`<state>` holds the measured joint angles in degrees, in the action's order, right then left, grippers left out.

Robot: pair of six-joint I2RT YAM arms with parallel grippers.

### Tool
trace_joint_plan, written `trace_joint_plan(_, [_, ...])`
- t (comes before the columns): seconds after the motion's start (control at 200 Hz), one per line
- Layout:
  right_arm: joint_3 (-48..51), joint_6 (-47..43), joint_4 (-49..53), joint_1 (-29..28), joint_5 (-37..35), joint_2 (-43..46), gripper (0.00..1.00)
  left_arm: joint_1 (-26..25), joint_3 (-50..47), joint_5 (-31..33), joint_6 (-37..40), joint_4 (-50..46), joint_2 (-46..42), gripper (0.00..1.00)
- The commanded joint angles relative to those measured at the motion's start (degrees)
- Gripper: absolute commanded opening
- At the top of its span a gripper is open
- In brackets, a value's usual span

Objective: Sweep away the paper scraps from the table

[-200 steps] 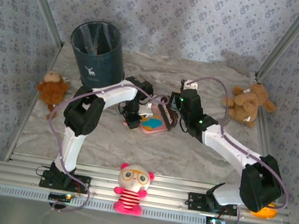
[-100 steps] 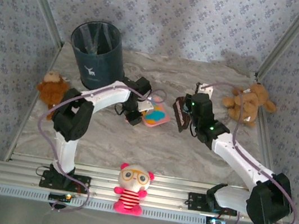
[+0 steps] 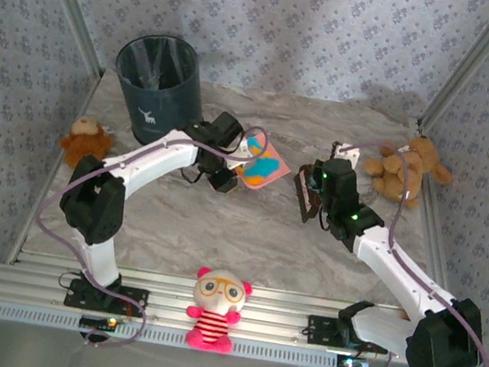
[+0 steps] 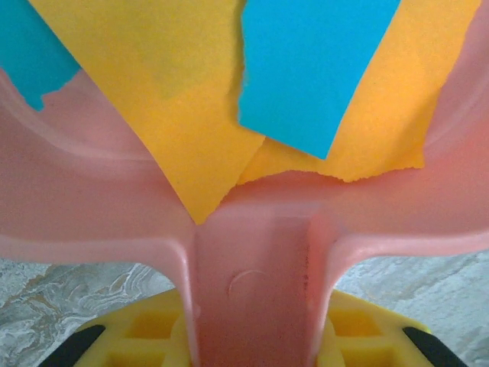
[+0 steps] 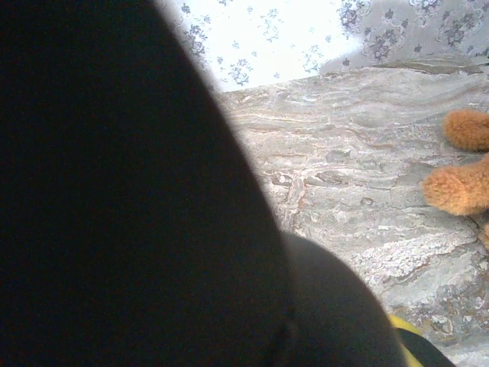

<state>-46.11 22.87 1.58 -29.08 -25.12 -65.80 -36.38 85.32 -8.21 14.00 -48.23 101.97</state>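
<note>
Orange and teal paper scraps (image 3: 266,165) lie in a pink dustpan (image 3: 248,175) that is raised and tilted above the marbled table (image 3: 218,235). My left gripper (image 3: 229,164) is shut on its handle. In the left wrist view the handle (image 4: 252,283) runs between yellow fingers (image 4: 137,336), with orange scraps (image 4: 191,115) and a teal scrap (image 4: 313,69) on the pan. My right gripper (image 3: 320,188) is shut on a dark brush (image 3: 303,195), to the right of the dustpan and apart from it. The brush (image 5: 114,191) blocks most of the right wrist view.
A dark blue bin (image 3: 157,86) stands at the back left, just left of the dustpan. Brown teddy bears sit at the left edge (image 3: 84,141) and the back right (image 3: 407,167). A pink doll (image 3: 217,310) rests on the front rail. Patterned walls close in three sides.
The left arm has lifted the dustpan with the scraps off the table and tilted it, moving it back. The right arm has drawn the brush away to the right.
</note>
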Motion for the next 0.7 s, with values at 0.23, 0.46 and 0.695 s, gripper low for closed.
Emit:
trace_joint_plan(0.23, [-0.2, -2.0, -2.2, 0.8, 3.7, 0.9, 0.00, 3.6, 10.3, -9.6, -4.3, -5.7, -2.9, 0.00])
trace_joint_plan(0.46, [-1.3, -2.6, -1.8, 0.9, 5.0, 0.1, 0.00, 6.8, 16.1, -16.1, -6.3, -8.9, -2.9, 0.00])
trace_joint_plan(0.695, [-2.9, -4.2, -0.1, 1.1, 6.9, -1.2, 0.00, 9.1, 21.4, -19.0, -9.7, -10.7, -2.7, 0.00])
